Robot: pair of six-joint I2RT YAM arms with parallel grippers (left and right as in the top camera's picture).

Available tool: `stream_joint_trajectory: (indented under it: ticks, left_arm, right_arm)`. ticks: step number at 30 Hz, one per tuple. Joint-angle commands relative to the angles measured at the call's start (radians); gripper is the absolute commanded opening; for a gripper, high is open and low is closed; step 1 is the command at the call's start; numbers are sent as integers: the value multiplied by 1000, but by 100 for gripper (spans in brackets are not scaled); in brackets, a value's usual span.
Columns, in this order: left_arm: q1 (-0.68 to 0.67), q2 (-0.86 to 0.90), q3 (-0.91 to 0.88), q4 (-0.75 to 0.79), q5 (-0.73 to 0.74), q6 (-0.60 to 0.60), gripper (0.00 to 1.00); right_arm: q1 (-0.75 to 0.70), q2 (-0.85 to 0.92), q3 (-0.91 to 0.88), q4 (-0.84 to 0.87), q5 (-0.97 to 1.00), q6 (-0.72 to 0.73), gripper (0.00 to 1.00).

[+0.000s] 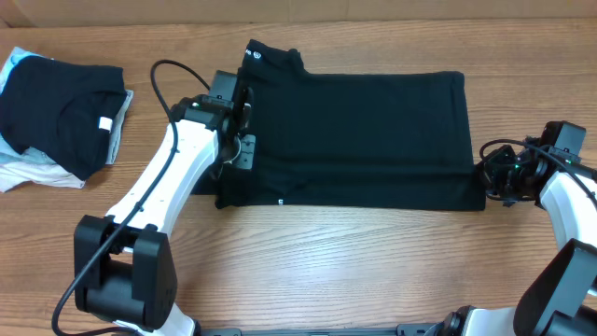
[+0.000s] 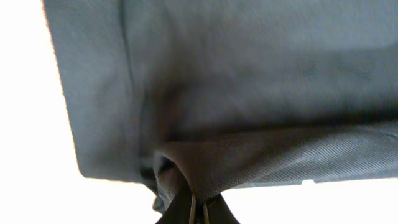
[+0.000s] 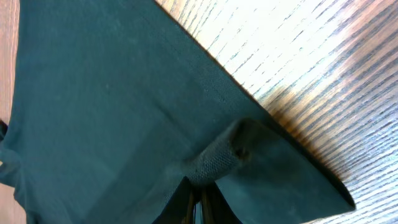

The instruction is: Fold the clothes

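Wood-grain table [image 1: 326, 252] with a black T-shirt [image 1: 364, 140] held at both ends.
At the garment's near right corner, a bunched fold of hem is pinched between the pressed-together fingers of the right end effector [image 3: 199, 202]. On the left edge, a gathered ridge of fabric is clamped in the left end effector [image 2: 199, 208], its fingers closed on the cloth. The shirt is spread flat as a wide rectangle across the middle of the table. Farther back, at the far left corner, a folded black T-shirt [image 1: 51, 107] with a white label [image 1: 105, 124] is stacked on pale cloth [image 1: 28, 173].
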Motion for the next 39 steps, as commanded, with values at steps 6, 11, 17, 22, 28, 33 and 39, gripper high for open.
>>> stream_joint_trajectory:
  ticks: [6,11,17,22,28,33,39]
  left_arm:
    - [24,9,7,89,-4,-10,73]
    - [23,9,7,39,-3,-6,75]
    - [23,9,-2,-93,35,1,72]
    - [25,9,-80,-87,-6,-9,75]
    - [63,9,-196,-1,-77,-60,74]
    - [108,9,-262,86,-34,-51,55]
    - [111,9,-318,223,28,-52,39]
  right_arm:
    - [3,-9,25,-3,23,19,51]
    - [3,-9,25,-81,24,14,63]
    - [3,-9,25,-232,51,-29,68]
    - [3,-9,6,-303,134,-46,79]
    - [3,-9,-36,-261,143,-46,80]
    - [3,-9,-48,-230,118,-72,72]
    - [3,-9,-48,-201,118,-71,75]
